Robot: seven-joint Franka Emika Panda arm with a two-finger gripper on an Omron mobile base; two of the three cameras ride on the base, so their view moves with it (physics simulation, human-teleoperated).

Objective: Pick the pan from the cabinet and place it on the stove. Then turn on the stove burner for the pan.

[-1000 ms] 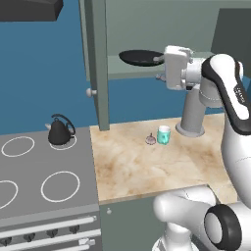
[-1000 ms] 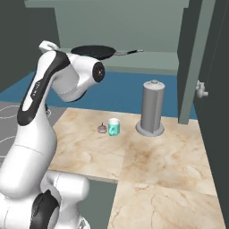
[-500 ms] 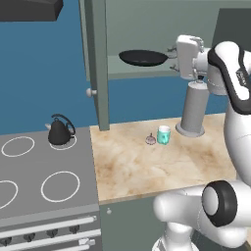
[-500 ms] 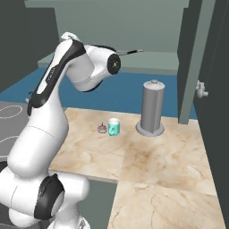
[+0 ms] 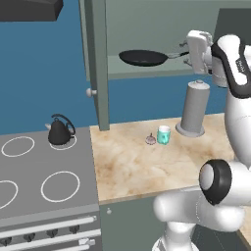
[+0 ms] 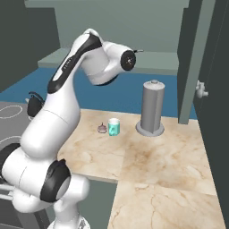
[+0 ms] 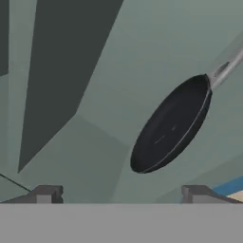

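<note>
While my pincer (image 7: 118,193) hangs with jaws wide apart, the pan (image 5: 143,58) sits on the cabinet (image 5: 147,74) shelf: rigid, probably head-heavy, best gripped by its 1 thin handle (image 5: 177,55) near the bowl.

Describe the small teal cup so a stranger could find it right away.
Start at the marble counter right of the grey cooktop. Before the tall grey cylinder stands the small teal cup, beside a tiny pinkish item; it's the sole bright-coloured thing there.
</note>
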